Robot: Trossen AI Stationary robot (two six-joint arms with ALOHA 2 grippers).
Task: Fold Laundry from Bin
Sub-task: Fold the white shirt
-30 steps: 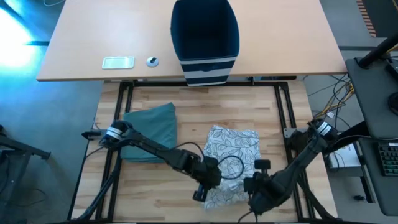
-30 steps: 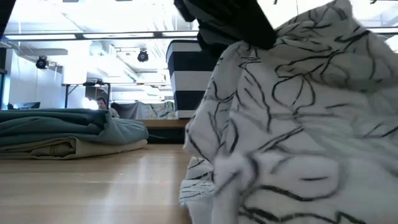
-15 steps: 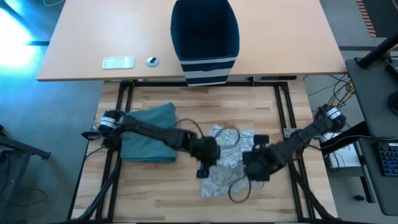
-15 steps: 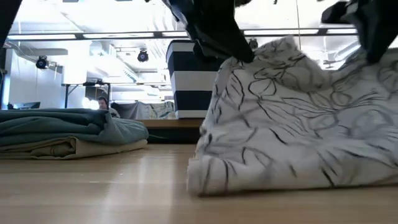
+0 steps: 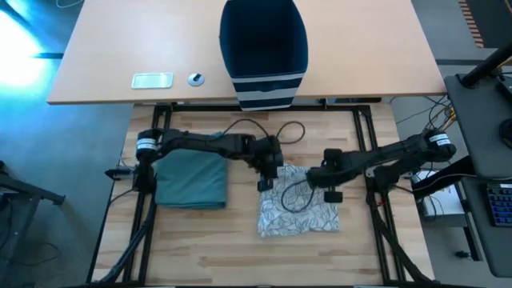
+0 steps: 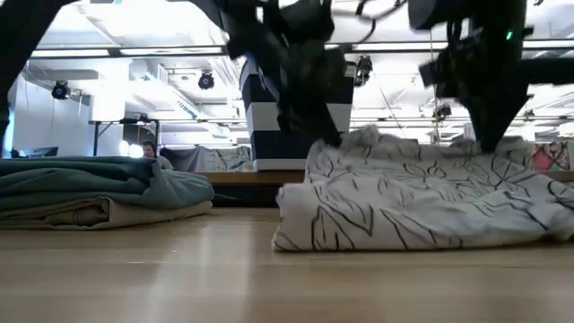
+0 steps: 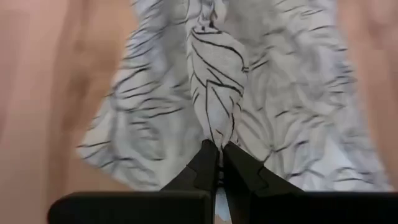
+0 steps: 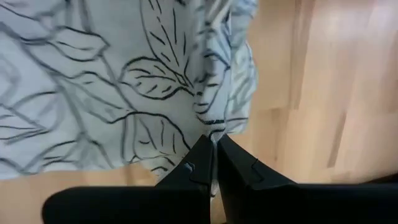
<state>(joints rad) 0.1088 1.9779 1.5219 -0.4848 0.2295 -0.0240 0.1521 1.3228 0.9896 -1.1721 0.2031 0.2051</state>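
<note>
Moved: both grippers have carried the near edge of the leaf-print cloth [image 5: 298,202] away from the table front toward the bin side; cloth now lies folded over, low and flat, where a second ago it stood bunched up high in the low view.
Cloth: white with black leaf outlines, centre-right of the wooden table [image 5: 200,240], just right of the folded teal-green garment [image 5: 192,178].
Left gripper [image 5: 266,178]: at the cloth's far-left corner, fingers pinched tight on a ridge of the fabric (left wrist view [image 7: 217,155]).
Right gripper [image 5: 330,182]: at the cloth's far-right edge, fingers clamped on the hem (right wrist view [image 8: 213,154]).
Bin [image 5: 264,50]: navy, white stripes at base, on the far desk [image 5: 96,48], well apart from the cloth.
Writing: none readable on anything.
Low view only: beige layer [image 6: 63,213] under the teal stack; room lights behind.
High view only: white flat device [image 5: 152,80] and small round item [image 5: 196,78] on desk.
</note>
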